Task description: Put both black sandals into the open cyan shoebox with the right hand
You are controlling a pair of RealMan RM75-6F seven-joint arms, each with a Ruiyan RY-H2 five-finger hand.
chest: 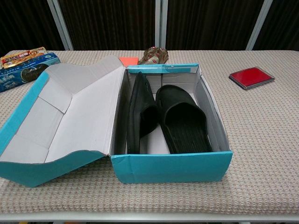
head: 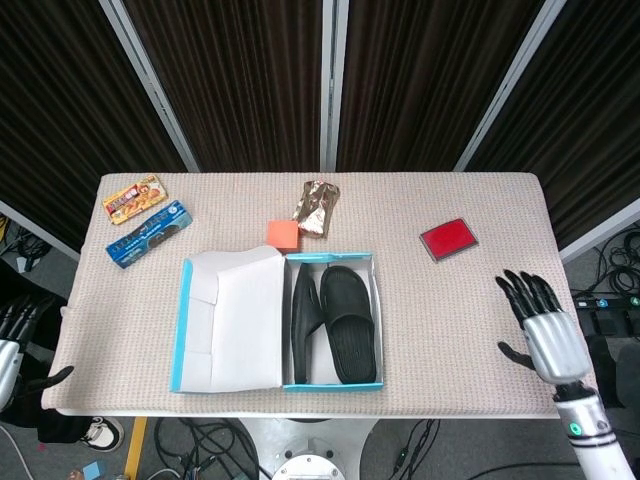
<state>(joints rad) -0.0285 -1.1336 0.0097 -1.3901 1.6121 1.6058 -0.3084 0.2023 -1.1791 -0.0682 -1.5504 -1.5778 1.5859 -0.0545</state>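
The open cyan shoebox point(head: 377, 322) point(chest: 173, 168) sits near the table's front edge, its white-lined lid point(head: 232, 320) point(chest: 70, 114) folded out to the left. Both black sandals lie inside it. One sandal point(head: 349, 323) point(chest: 183, 119) lies flat on its sole on the right side; the other sandal point(head: 303, 312) point(chest: 139, 112) stands on its edge against the left wall. My right hand point(head: 540, 325) is above the table's right front corner, fingers spread, holding nothing. My left hand point(head: 12, 345) shows at the far left, above table level, fingers apart and empty. Neither hand appears in the chest view.
A red flat case point(head: 447, 239) point(chest: 251, 76) lies at the right. An orange block point(head: 283, 234) point(chest: 128, 60) and a crumpled foil packet point(head: 318, 207) point(chest: 153, 55) sit behind the box. A blue snack pack point(head: 148, 232) point(chest: 25, 68) and an orange-yellow pack point(head: 134, 198) point(chest: 23, 54) lie at the far left.
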